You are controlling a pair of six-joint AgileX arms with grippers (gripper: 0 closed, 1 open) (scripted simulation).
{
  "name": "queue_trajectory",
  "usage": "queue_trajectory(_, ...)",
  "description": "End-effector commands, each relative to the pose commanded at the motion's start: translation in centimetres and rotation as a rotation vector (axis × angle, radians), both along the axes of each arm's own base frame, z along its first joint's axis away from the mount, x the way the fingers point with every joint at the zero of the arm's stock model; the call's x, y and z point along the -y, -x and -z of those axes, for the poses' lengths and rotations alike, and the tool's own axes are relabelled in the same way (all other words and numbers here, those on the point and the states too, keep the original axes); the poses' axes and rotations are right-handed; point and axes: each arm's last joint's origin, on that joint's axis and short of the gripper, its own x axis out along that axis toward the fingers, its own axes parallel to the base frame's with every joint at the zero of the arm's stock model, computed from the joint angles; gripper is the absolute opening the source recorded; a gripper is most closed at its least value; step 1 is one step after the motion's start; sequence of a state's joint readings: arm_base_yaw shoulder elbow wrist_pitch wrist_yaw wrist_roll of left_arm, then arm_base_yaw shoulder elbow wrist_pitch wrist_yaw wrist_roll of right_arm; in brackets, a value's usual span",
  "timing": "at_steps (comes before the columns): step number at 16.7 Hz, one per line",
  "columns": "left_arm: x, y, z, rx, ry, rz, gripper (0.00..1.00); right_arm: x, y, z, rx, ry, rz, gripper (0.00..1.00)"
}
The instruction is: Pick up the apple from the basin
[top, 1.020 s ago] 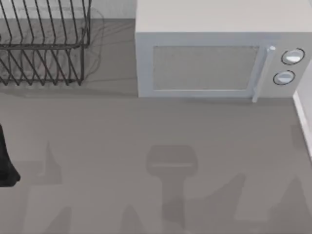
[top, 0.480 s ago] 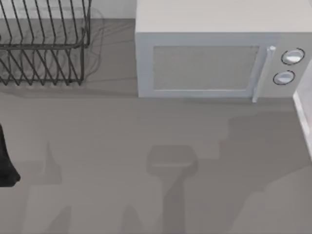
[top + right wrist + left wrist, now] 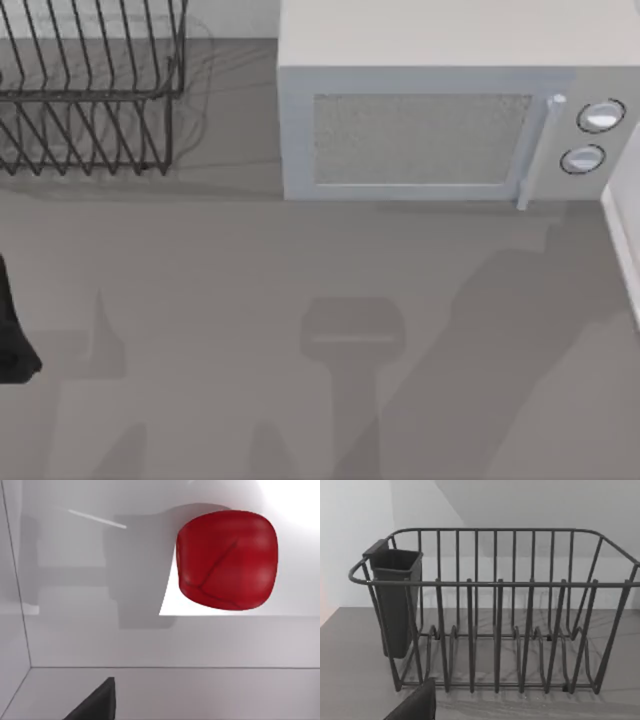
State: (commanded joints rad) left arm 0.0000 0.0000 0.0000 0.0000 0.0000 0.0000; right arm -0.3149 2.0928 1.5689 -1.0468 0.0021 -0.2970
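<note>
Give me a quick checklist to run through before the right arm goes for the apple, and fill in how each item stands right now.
1. Apple in the right wrist view: ok, red and unobstructed.
2. Apple resting inside the white basin: ok, on its pale floor.
3. Right gripper lined up over the apple: cannot tell; a single dark fingertip shows, off to one side.
4. Right gripper open: cannot tell.
5. Left arm out of the way: ok, at the table's left edge, facing the dish rack.
</note>
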Motion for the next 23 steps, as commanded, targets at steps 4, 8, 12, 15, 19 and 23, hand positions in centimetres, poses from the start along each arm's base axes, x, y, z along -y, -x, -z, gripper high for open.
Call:
queue_trajectory(4,0.0,0.0,0.0,0.000,0.000,0.000,1.00,-0.2,0.0,0.0,0.001,0.001,-0.004,1.00)
queue_trajectory(8,0.0,0.0,0.0,0.000,0.000,0.000,1.00,-0.1,-0.4,2.6,-0.010,-0.003,-0.004,1.00)
queue_trajectory(12,0.0,0.0,0.0,0.000,0.000,0.000,1.00,0.2,-0.9,8.7,0.010,0.003,-0.002,1.00)
queue_trajectory(15,0.0,0.0,0.0,0.000,0.000,0.000,1.00,0.1,-0.5,13.2,0.014,0.004,-0.001,1.00)
queue_trajectory(19,0.0,0.0,0.0,0.000,0.000,0.000,1.00,0.0,0.0,15.3,0.000,0.000,0.000,1.00)
queue_trajectory(23,0.0,0.0,0.0,0.000,0.000,0.000,1.00,0.0,0.0,15.3,0.000,0.000,0.000,0.85)
